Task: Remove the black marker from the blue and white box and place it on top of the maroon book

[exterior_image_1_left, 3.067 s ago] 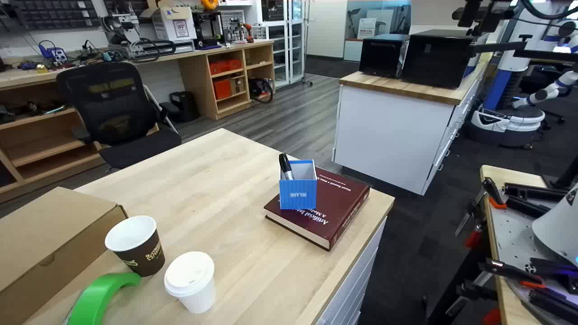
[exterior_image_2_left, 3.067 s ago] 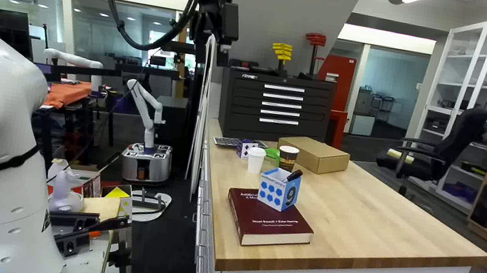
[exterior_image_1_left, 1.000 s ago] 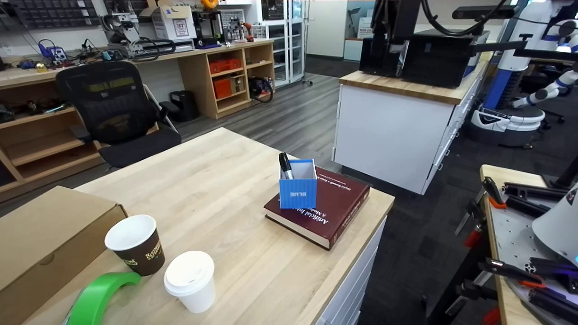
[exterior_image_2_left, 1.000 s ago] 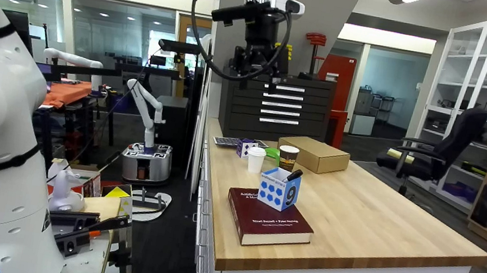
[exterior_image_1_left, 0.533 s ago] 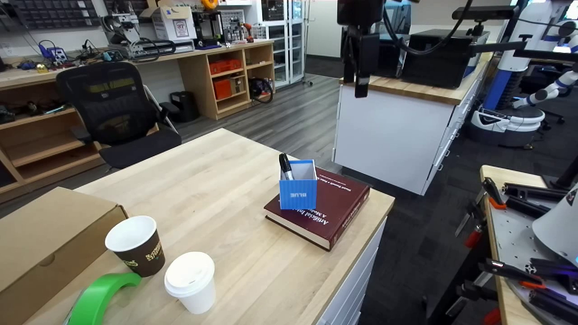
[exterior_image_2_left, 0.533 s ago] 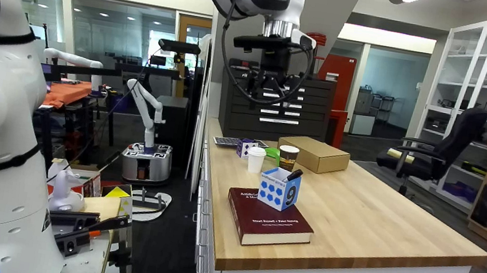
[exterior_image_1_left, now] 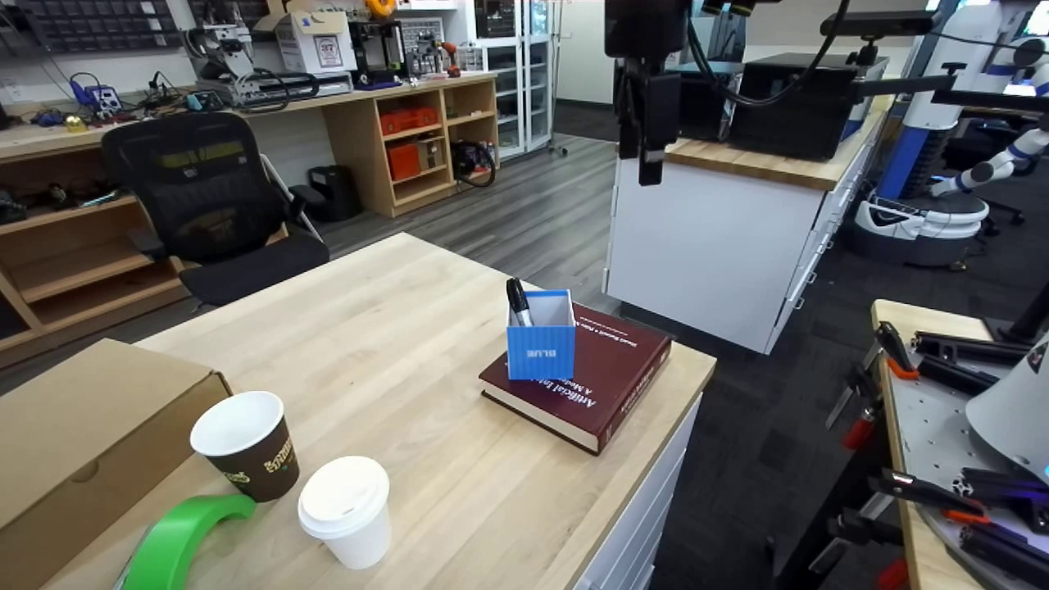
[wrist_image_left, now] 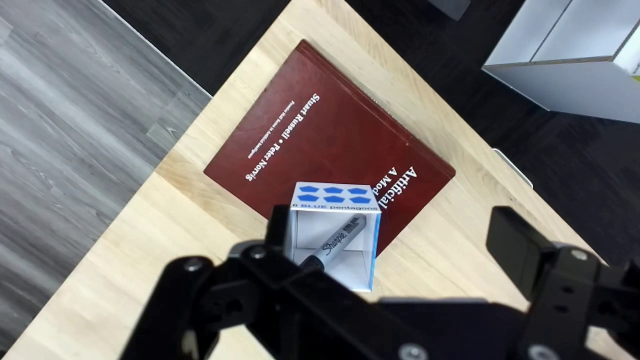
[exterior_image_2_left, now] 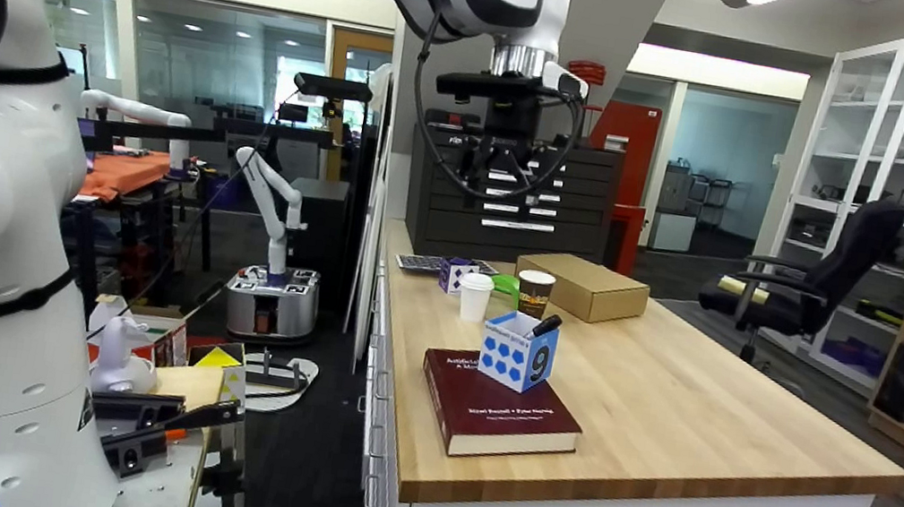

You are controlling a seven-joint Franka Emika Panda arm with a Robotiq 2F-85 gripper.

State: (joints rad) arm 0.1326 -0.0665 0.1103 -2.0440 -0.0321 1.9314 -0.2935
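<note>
The black marker (exterior_image_1_left: 519, 301) stands tilted in the open-topped blue and white box (exterior_image_1_left: 541, 352), its black cap poking out. In the wrist view the marker's grey barrel (wrist_image_left: 340, 242) lies diagonally inside the box (wrist_image_left: 335, 196), and the left finger hides part of its cap. The box stands on the maroon book (exterior_image_1_left: 615, 369), which shows only in part in the wrist view (wrist_image_left: 320, 135). My gripper (exterior_image_1_left: 639, 168) is open and empty, high above the table and apart from the box. It hangs above and beyond the box in an exterior view (exterior_image_2_left: 497, 197).
A brown cardboard box (exterior_image_2_left: 583, 288), a dark paper cup (exterior_image_1_left: 254, 451), a white lidded cup (exterior_image_1_left: 348, 512) and a green curved thing (exterior_image_1_left: 184, 537) are on the same table. A small purple and white box (exterior_image_2_left: 457, 276) stands behind the cups. The book lies near the table's corner.
The arm has swung in over the table and come lower, its gripper now pointing down. Over the last half second it has moved only slightly. The marker, box and book have not moved.
</note>
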